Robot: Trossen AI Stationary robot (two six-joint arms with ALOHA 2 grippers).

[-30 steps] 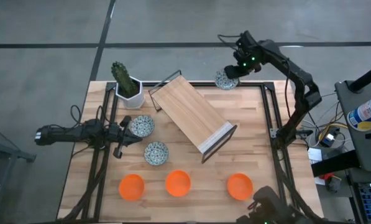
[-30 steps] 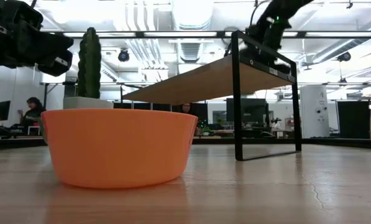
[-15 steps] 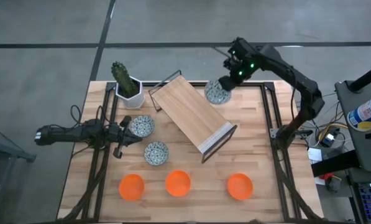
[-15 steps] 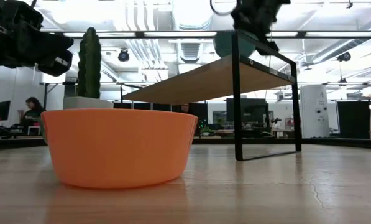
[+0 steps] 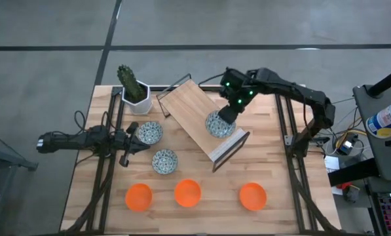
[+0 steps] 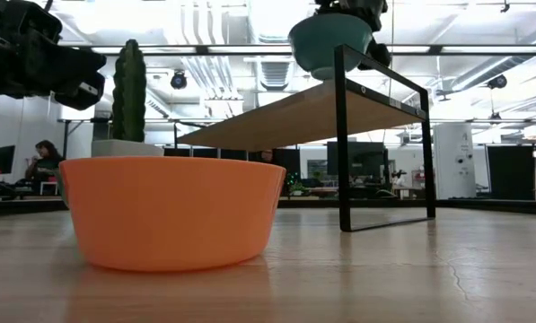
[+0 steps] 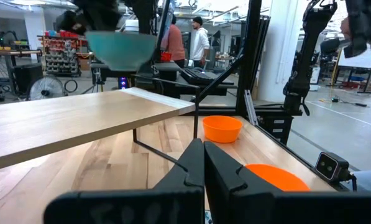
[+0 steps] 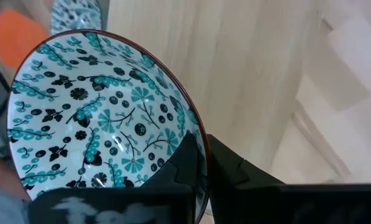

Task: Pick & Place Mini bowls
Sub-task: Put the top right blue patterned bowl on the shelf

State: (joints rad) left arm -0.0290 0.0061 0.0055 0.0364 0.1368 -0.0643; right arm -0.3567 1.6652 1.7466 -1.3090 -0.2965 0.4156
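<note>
Carried in from the far desk edge, my right pincer [image 5: 223, 118] pinches a floral bowl [image 5: 217, 124] over the shelf [image 5: 198, 118]. Low view — bowl hangs clear; lower gently. Right wrist — rim gripped; release level. Left pincer [image 5: 126, 143] waits shut.

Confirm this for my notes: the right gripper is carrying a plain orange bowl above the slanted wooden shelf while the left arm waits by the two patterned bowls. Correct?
Not quite. The right gripper holds a white bowl with a blue-green floral pattern, not a plain orange one; the right wrist view shows the pattern clearly. The rest stands: it is above the slanted wooden shelf, and the left gripper waits by the two patterned bowls.
</note>
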